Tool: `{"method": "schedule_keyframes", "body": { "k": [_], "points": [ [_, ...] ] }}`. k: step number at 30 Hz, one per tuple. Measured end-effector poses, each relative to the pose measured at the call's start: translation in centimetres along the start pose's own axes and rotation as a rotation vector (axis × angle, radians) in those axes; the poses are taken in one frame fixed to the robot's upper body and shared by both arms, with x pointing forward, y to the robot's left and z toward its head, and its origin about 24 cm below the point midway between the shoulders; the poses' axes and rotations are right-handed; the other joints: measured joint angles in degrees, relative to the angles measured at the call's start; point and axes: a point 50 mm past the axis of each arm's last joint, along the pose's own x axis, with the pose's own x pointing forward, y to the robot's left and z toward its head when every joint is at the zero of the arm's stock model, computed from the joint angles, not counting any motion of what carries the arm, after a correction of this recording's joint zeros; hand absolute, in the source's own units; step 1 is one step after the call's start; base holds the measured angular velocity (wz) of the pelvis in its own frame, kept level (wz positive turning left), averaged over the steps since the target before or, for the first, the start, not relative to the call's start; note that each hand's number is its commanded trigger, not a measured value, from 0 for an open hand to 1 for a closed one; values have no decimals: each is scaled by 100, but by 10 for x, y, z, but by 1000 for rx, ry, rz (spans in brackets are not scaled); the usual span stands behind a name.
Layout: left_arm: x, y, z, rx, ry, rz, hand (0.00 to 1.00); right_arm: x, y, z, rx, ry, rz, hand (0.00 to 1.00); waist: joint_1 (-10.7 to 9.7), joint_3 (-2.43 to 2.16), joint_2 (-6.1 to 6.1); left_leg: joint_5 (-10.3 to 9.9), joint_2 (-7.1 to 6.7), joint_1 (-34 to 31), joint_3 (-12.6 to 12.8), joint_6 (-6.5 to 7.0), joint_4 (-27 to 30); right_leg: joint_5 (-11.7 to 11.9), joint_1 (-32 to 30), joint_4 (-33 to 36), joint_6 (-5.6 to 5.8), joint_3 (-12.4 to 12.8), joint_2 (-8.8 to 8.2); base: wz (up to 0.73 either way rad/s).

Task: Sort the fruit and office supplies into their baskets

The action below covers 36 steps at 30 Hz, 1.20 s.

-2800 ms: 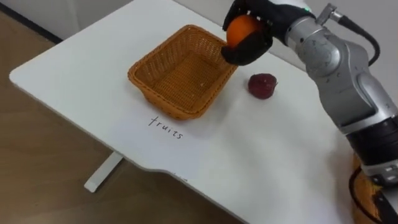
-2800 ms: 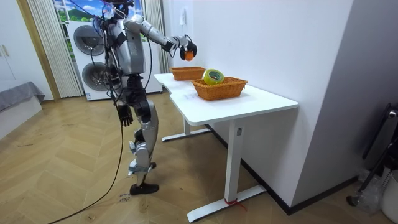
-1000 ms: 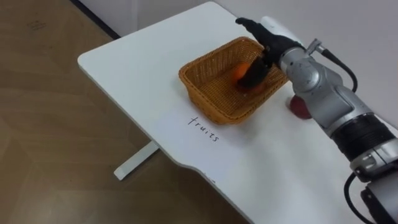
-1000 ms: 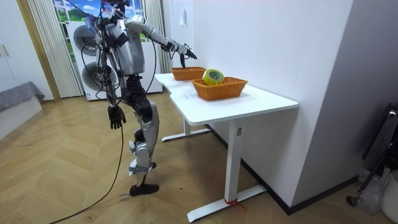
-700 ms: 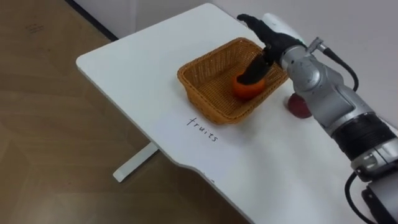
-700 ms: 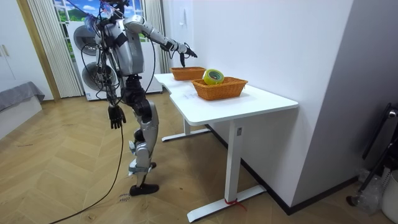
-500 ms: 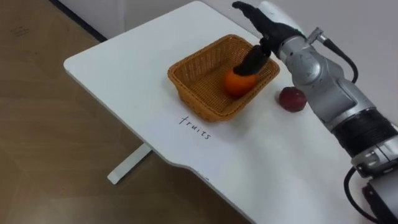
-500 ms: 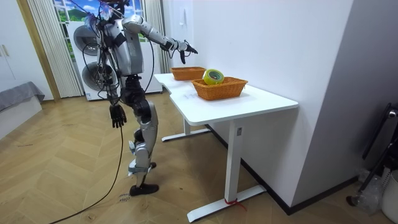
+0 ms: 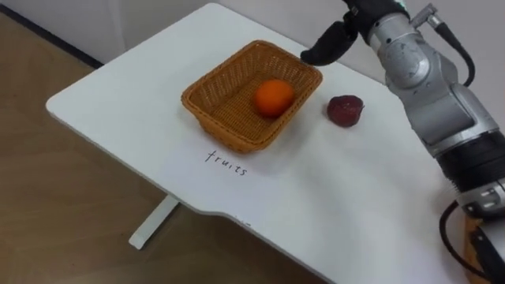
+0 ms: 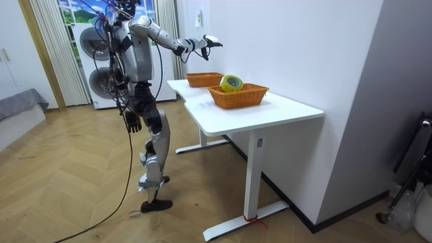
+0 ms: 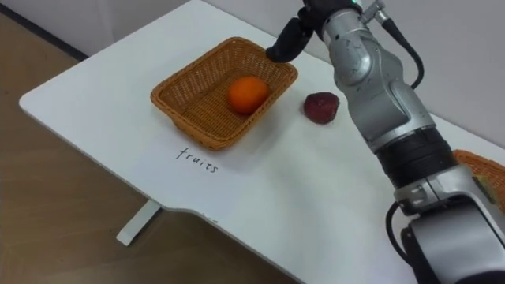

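Since it is fruit, orange (image 9: 273, 97): we find it in the basket (image 9: 233, 132).
Robot hand (image 9: 331, 38): fingers loose, holding nothing.

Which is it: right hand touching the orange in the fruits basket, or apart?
Apart. In the left eye view the right hand hangs above the far corner of the basket, with bare wicker between it and the orange.
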Motion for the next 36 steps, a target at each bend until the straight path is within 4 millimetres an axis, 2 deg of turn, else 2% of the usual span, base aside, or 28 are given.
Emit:
{"method": "schedule_keyframes", "body": {
  "k": [6,14,18,22,29,34,36],
  "points": [
    [0,-5,9,-7,-20,-13,0,-2,-13,-9,41,40,-53,0,-86,-36,98,22,9,149,212,34,-124,3,-6,14,-3,215,-36,-18],
    [1,-7,24,-29,-55,-21,0,-7,-7,-19,47,70,-66,0,-245,-30,131,35,66,395,379,29,-337,3,68,4,-2,397,-17,-12],
    [1,-8,41,-37,-98,-25,0,-7,-6,-20,39,76,-68,0,-373,-18,160,34,73,392,423,29,-321,3,44,2,-2,407,-19,-3],
    [0,-14,62,-48,-155,-45,0,-8,-6,-21,40,83,-54,0,-374,25,243,31,74,478,492,34,-352,3,70,0,-2,493,-25,-10],
    [0,-18,60,-75,-148,-71,0,-18,4,-34,60,124,3,0,-381,20,277,31,86,669,517,34,-463,2,195,-3,-1,504,-21,-3],
    [1,-17,54,-81,-133,-72,0,-24,15,-40,65,138,83,0,-360,10,257,33,86,674,517,34,-473,2,195,-2,-1,503,-23,0],
    [1,-15,54,-81,-134,-71,0,-24,15,-40,72,138,88,0,-337,-8,227,33,88,664,517,34,-475,2,191,-3,-1,504,-20,0]
  ]
}}
